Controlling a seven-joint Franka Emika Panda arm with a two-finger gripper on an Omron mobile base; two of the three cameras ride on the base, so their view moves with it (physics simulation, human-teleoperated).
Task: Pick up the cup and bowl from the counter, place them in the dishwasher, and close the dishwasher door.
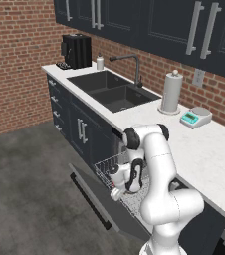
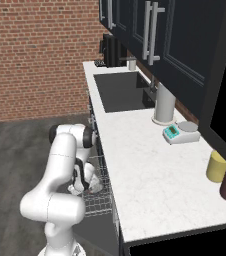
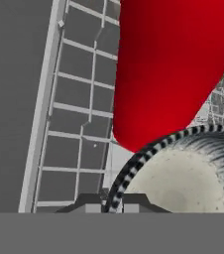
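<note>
The flat dark charcoal dishwasher door (image 1: 97, 199) lies open. The white wire rack (image 3: 79, 114) holds the red tapered plastic cup (image 3: 168, 69) beside the cream ceramic bowl (image 3: 183, 173). The gripper (image 3: 110, 201) grips the bowl rim. Remaining: release, close door.

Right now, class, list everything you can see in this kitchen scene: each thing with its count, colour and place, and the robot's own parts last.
cup: 1, red, lying on the rack beside the bowl
bowl: 1, cream with striped rim, in the rack
dishwasher rack: 1, white wire, pulled out
dishwasher door: 1, dark, open downward
counter: 1, white
sink: 1, dark, double, with tap
paper-towel roll: 1, white, right of the sink
scale: 1, grey and teal, beside the roll
jars: 2, yellow and maroon, on the counter
coffee machine: 1, black, far corner
end effector: 1, dark, at the bowl rim
</note>
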